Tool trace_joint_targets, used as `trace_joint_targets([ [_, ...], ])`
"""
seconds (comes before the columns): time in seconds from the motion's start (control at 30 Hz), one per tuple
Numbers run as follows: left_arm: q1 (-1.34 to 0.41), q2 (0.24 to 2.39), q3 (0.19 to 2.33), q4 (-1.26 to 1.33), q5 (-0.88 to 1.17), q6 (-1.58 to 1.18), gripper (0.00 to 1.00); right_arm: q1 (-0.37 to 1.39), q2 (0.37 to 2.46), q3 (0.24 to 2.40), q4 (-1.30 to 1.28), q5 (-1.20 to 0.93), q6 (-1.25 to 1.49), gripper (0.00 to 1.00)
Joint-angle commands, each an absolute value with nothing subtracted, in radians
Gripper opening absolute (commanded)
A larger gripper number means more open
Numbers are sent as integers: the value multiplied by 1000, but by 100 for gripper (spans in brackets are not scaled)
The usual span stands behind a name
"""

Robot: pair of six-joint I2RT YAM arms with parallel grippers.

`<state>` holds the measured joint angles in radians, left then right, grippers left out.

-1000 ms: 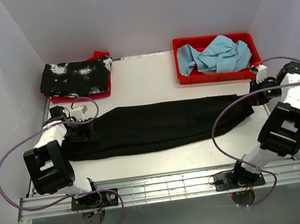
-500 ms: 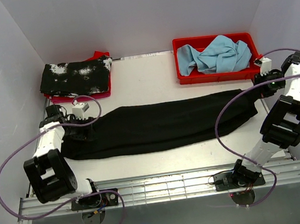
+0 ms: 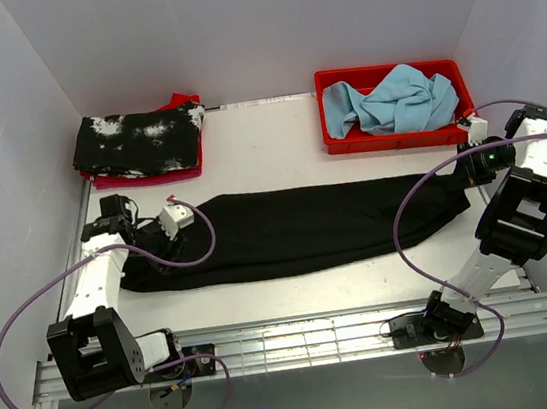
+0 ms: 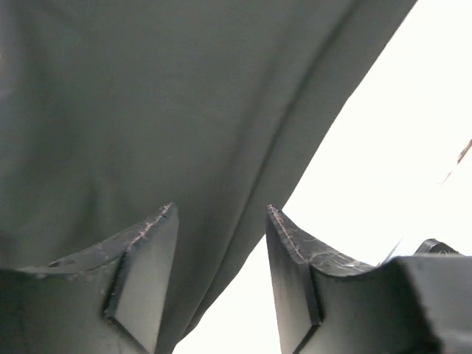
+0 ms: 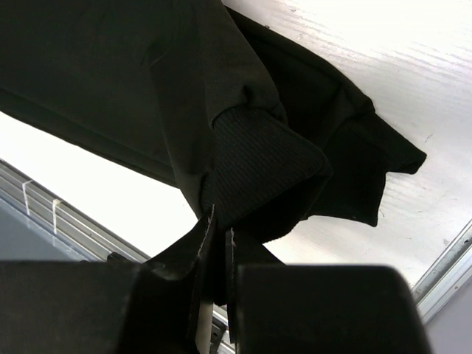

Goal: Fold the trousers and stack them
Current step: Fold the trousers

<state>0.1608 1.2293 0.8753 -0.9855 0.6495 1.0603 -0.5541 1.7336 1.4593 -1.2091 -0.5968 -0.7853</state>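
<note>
Trousers [image 3: 297, 230] are laid out lengthwise across the middle of the table [image 3: 256, 146]. On my right wrist feed, the right gripper [image 5: 219, 221] is pinched tight on the ribbed cuff [image 5: 265, 166] at that end. The left gripper [image 4: 221, 221] sits over the other end with its fingers spread, gripping nothing. Further back there's a red bin [image 3: 398, 138] with a blue cloth [image 3: 396, 98] in it, plus a splotchy black garment [image 3: 139, 141].
</note>
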Motion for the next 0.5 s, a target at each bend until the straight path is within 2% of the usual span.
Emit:
trace_joint_targets([
  [0.0,100,1238,836,-957,637,1112,62,-549,1740,1485,-1220,-595,-759,8],
  [0.3,-32,1316,782,-830,551,1078,62,-549,1738,1494,-1227,-581,-753,8],
  [0.47,-66,1350,772,-810,531,1080,56,-548,1744,1503,-1227,-580,-746,8],
])
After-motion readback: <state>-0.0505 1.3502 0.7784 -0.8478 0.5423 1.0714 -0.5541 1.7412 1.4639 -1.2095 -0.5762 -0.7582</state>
